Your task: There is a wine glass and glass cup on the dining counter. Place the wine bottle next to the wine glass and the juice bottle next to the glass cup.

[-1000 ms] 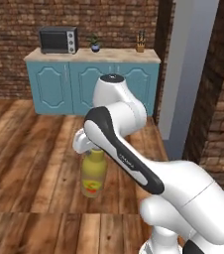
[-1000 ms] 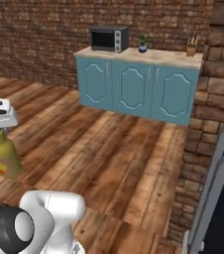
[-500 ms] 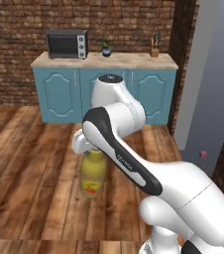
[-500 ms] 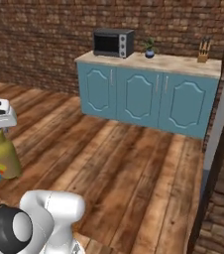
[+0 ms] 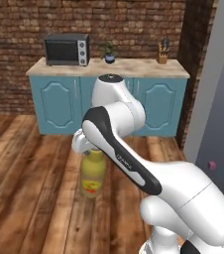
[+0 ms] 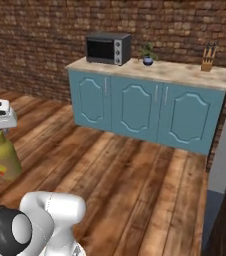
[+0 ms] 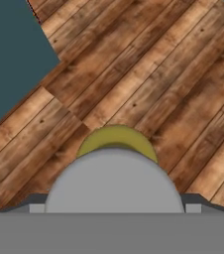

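The juice bottle (image 5: 93, 174), olive-yellow with a red-and-yellow label, hangs upright above the wooden floor. My gripper (image 5: 85, 147) is shut on its grey cap. From the right base view the juice bottle (image 6: 5, 158) hangs under the gripper (image 6: 0, 121) at the left edge. Looking down in the hand view, the grey cap (image 7: 114, 181) sits between the finger tips, with the yellow shoulder of the juice bottle (image 7: 116, 137) behind it. The wine glass, glass cup, wine bottle and dining counter are out of view.
Ahead, a teal cabinet (image 5: 59, 106) with a beige top stands against the brick wall, carrying a microwave (image 5: 66, 49), a small plant (image 5: 109, 52) and a knife block (image 5: 162, 55). A grey wall panel (image 5: 220, 99) rises at the right. Wooden floor (image 6: 135, 190) lies between.
The whole picture has shifted: the base has driven and turned, so the teal cabinet looks larger and more central. The juice bottle stays held in the same place under the gripper.
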